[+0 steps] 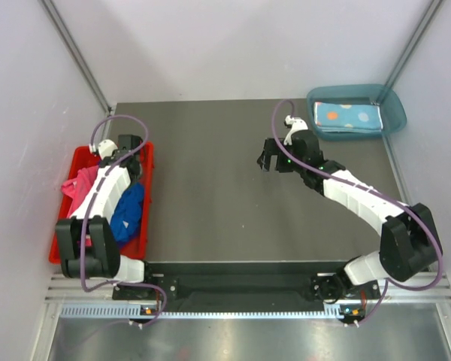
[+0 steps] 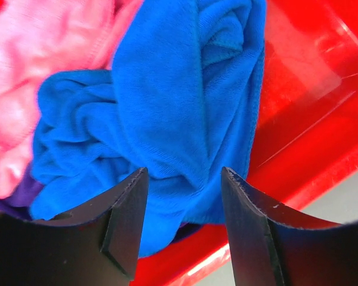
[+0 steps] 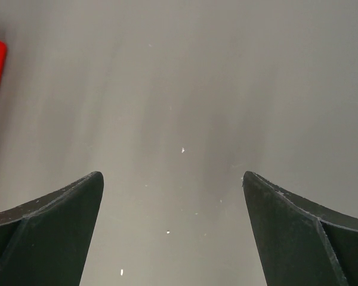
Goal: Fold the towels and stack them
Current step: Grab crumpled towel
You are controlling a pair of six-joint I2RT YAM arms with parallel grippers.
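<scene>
Towels: four counted, three in one bin, one in one tray.

One dark grey table (image 1: 210,188), bare at centre.

One red plastic bin (image 1: 58,244) at the table's left edge. It holds three crumpled cloths in a heap.

One teal plastic tray (image 1: 395,113) at the far right corner. It holds one cloth, folded flat.

Two arms. The left arm (image 1: 105,188) reaches over the bin. The right arm (image 1: 353,195) bends in over mid-table, well apart from both containers.

Royal blue terry towel (image 2: 179,107): bunched, on the near right side of the bin, touching the pink one.

Pink terry towel (image 2: 48,59): crumpled on the bin's left side.

Light blue towel with coloured dots (image 1: 347,116): a neat rectangle in the tray.

Purple towel (image 2: 12,193): only a sliver shows, under the blue and pink.

Left gripper (image 2: 182,173): jaws apart, low over the blue towel, whose cloth shows in the gap; nothing clamped.

Right gripper (image 3: 173,179): jaws spread wide over bare table, holding nothing.
</scene>
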